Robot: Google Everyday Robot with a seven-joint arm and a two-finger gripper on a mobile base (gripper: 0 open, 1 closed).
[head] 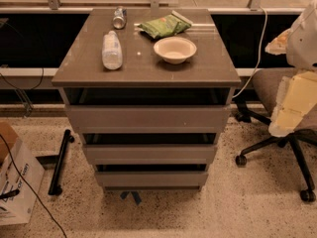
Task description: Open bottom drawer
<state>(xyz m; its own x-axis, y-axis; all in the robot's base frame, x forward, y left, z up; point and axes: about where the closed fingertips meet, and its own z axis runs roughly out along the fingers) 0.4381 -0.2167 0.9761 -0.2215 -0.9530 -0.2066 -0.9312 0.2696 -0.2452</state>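
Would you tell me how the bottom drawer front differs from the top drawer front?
The bottom drawer looks narrower and shorter than the top drawer. The bottom drawer sits near the floor; the top drawer lies just under the tabletop. Both are flat, grey-brown and handleless. The gripper hangs at the right edge, apart from both drawers.

A bottle (pixel 112 50), can (pixel 119 18), green bag (pixel 163 25) and bowl (pixel 175 49) sit on the cabinet top (pixel 208 66).
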